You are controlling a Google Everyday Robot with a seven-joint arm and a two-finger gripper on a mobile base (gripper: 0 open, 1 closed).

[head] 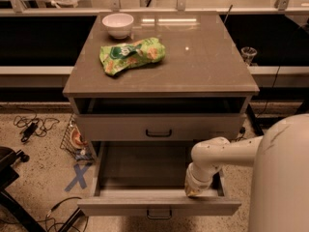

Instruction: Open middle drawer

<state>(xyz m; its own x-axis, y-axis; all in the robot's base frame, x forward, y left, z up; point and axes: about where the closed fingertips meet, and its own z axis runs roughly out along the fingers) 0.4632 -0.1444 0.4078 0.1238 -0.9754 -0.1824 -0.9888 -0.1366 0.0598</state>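
The middle drawer point(145, 170) is a grey-taupe shallow tray. It stands pulled far out of the cabinet and its inside looks empty. Its flat front point(116, 207) faces me, with a small black bar handle point(159, 213). My gripper point(196, 191) hangs at the end of the white arm, down inside this drawer at its right front corner, just behind the front panel. Above it, a shut drawer front point(116, 127) with a black handle point(158, 133) sits under an open dark slot. Any drawer below the open one is hidden.
On the cabinet top point(207, 57) lie a green chip bag point(131, 55) and a white bowl point(118, 24). A wire basket point(75, 139), loose cables point(31, 125) and a blue tape cross point(77, 177) are on the floor to the left. A glass point(248, 53) stands at the right.
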